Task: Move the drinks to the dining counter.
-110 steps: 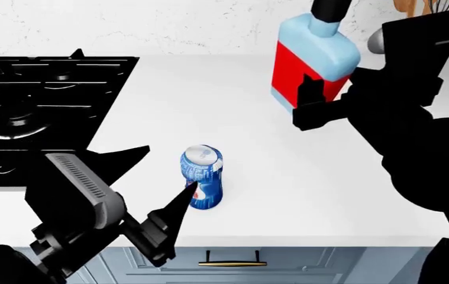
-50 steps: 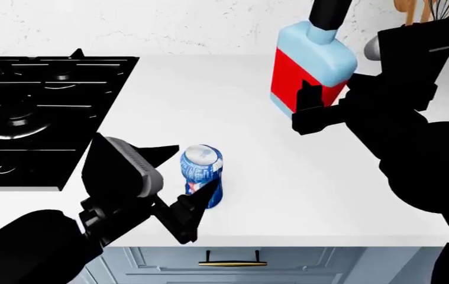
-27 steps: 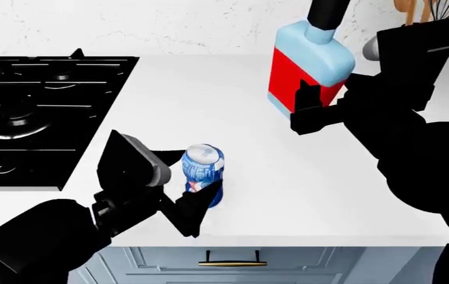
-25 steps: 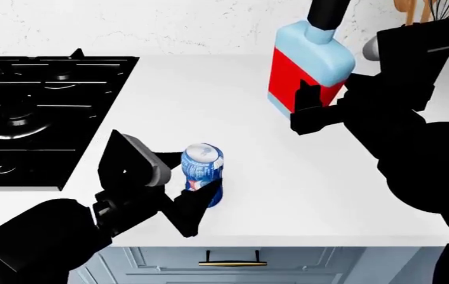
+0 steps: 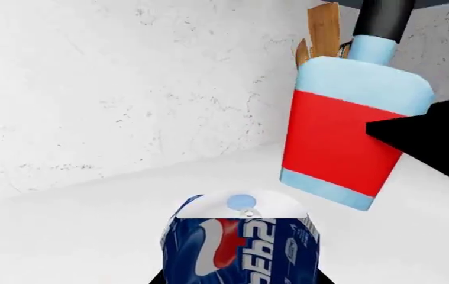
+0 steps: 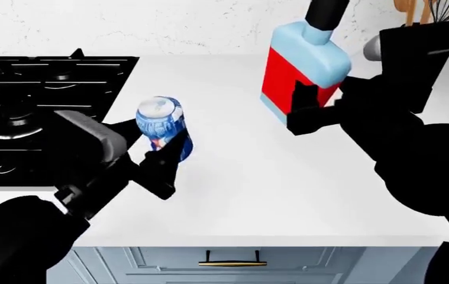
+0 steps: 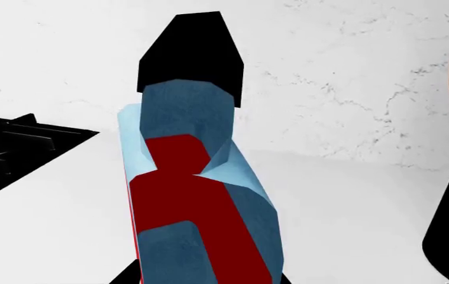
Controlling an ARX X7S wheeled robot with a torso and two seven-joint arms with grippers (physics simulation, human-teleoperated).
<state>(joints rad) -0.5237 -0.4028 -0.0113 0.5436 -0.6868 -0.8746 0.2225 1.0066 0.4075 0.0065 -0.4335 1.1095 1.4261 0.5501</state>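
The blue Pepsi can hangs tilted above the white worktop, near the hob's edge, with my left gripper shut on its lower body. The left wrist view shows the can filling the space between the black fingertips. The light-blue bottle with red label and black cap is raised and tilted at the back right, my right gripper shut on its lower part. Up close, the bottle fills the right wrist view. The dining counter is out of view.
A black gas hob is set into the white worktop at the left. Wooden utensils stand at the back right against the white wall. Below the front edge is a grey-blue drawer with a brass handle.
My left gripper closed on the can, then carried it up and left toward the hob. The bottle in my right gripper drifted slightly left.
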